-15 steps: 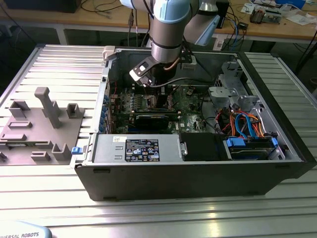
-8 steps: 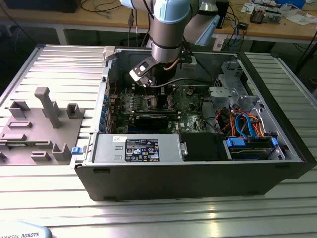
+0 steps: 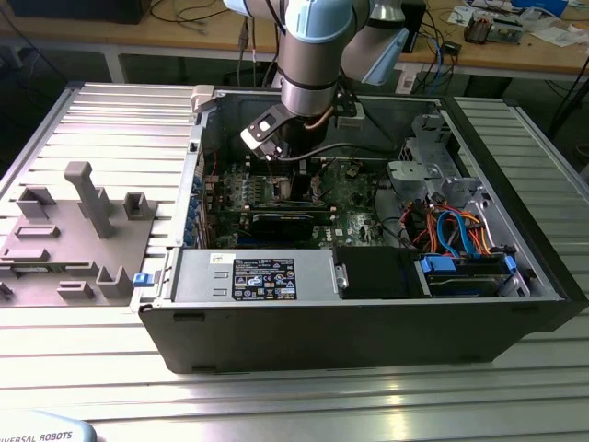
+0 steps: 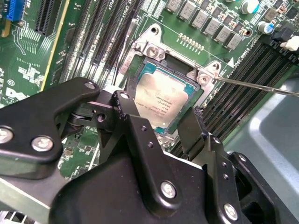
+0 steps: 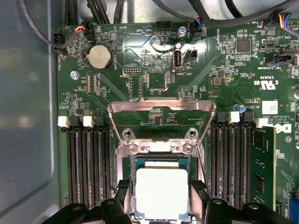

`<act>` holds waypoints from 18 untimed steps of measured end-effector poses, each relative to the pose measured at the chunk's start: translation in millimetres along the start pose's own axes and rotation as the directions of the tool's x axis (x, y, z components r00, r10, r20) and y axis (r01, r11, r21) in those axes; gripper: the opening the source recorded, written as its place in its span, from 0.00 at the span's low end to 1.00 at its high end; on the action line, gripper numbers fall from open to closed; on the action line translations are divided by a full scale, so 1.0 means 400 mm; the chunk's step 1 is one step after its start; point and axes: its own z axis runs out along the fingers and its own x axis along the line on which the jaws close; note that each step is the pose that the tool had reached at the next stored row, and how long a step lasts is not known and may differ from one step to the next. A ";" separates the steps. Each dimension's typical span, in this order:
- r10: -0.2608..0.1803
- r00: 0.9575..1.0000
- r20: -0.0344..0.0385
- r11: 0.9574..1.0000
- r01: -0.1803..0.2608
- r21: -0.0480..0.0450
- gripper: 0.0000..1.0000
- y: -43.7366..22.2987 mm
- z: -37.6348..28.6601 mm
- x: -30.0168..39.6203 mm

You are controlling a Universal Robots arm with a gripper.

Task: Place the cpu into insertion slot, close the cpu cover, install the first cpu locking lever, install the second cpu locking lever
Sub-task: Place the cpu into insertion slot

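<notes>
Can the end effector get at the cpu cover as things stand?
Probably yes: the cpu cover stands open just beyond the seated cpu, nothing lies across it, and the end effector hovers close by.

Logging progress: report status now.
Gripper low, jaws open astride cpu. Cpu sits in slot. Cover up, not closed. No obstruction seen.

Findings: even room light is falling from above in the exterior view. Pale glare patches are showing on the ribbed metal table (image 3: 368,405), while the inside of the computer case (image 3: 368,331) is lying in moderate shadow. In the first wrist view the cpu (image 5: 161,193) is burning out to flat white, the cpu cover (image 5: 159,104) is shining brightly, and the grey panel (image 5: 23,93) is carrying soft hazy highlights. In the second wrist view the chip is throwing a milder, mottled reflection.
</notes>
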 end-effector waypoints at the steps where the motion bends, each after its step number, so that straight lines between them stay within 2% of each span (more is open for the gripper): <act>1: 0.000 1.000 0.000 1.000 0.000 0.000 0.62 0.000 0.000 0.000; 9: 0.000 1.000 0.000 1.000 0.000 -0.001 0.62 -0.002 -0.005 0.000; 18: 0.000 1.000 0.000 1.000 0.000 -0.001 0.62 -0.002 -0.001 0.004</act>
